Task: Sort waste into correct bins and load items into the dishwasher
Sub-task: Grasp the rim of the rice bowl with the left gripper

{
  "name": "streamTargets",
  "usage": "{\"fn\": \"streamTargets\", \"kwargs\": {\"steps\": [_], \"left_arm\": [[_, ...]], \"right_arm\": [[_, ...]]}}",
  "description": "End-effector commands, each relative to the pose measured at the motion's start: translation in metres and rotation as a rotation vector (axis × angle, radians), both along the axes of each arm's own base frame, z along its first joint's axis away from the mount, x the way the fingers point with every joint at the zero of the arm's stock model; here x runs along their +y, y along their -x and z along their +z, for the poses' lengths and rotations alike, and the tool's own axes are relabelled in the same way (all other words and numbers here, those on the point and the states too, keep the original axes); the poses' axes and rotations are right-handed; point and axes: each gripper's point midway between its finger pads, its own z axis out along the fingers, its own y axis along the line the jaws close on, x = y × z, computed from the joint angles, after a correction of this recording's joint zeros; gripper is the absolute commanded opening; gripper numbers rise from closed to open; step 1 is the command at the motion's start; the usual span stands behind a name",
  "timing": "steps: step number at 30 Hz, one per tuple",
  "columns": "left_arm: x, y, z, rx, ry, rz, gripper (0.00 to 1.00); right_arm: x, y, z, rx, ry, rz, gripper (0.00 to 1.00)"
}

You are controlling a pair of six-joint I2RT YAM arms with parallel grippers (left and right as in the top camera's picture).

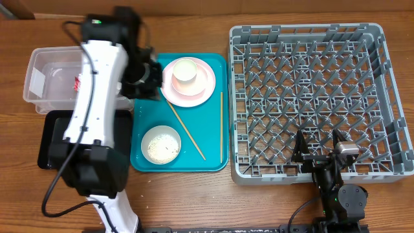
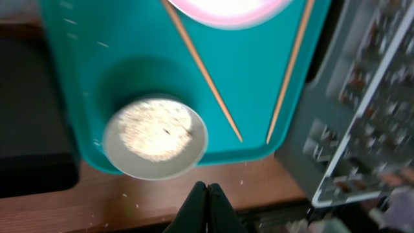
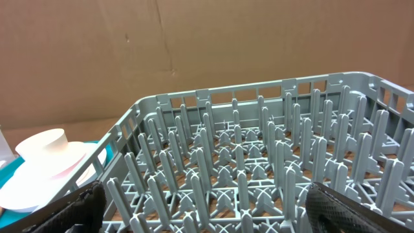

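A teal tray (image 1: 217, 65) holds a pale pink plate (image 1: 202, 87) with a cream cup (image 1: 185, 70) on it, one white bowl of rice (image 1: 161, 144) and two wooden chopsticks (image 1: 187, 129). My left gripper (image 1: 147, 76) hovers over the tray's left side, shut and empty. Its wrist view shows the shut fingertips (image 2: 207, 194), the bowl (image 2: 155, 137) and the chopsticks (image 2: 204, 71). My right gripper (image 1: 320, 152) is open at the front edge of the grey rack (image 1: 310, 39); its wrist view (image 3: 213, 217) looks over the pegs (image 3: 259, 162). A red wrapper (image 1: 77, 82) lies in the clear tub (image 1: 39, 65).
The black tray (image 1: 48, 139) lies in front of the clear tub, partly under my left arm. Loose rice grains (image 2: 136, 206) dot the wood in front of the teal tray. A cardboard wall (image 3: 194, 45) stands behind the rack. No napkins show.
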Motion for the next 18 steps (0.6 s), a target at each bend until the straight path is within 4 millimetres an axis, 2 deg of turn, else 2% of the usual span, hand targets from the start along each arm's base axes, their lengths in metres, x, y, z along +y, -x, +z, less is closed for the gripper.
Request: {"fn": "streamTargets", "kwargs": {"steps": [1, 3, 7, 13, 18], "left_arm": [[-0.028, 0.023, -0.013, 0.049, -0.04, -0.132, 0.04], [-0.045, 0.039, -0.023, 0.089, -0.061, -0.201, 0.04], [-0.062, 0.063, -0.038, 0.145, -0.134, -0.264, 0.04], [-0.052, 0.082, -0.061, 0.164, -0.402, -0.245, 0.04], [-0.04, 0.084, -0.075, 0.159, -0.499, -0.202, 0.07]], "right_arm": [[0.0, 0.0, -0.001, -0.006, 0.003, 0.0, 1.0], [0.0, 0.0, -0.001, -0.006, 0.003, 0.0, 1.0], [0.0, 0.0, -0.001, -0.006, 0.003, 0.0, 1.0], [0.0, 0.0, -0.001, -0.006, 0.003, 0.0, 1.0], [0.0, 0.0, -0.001, -0.006, 0.003, 0.0, 1.0]]}}
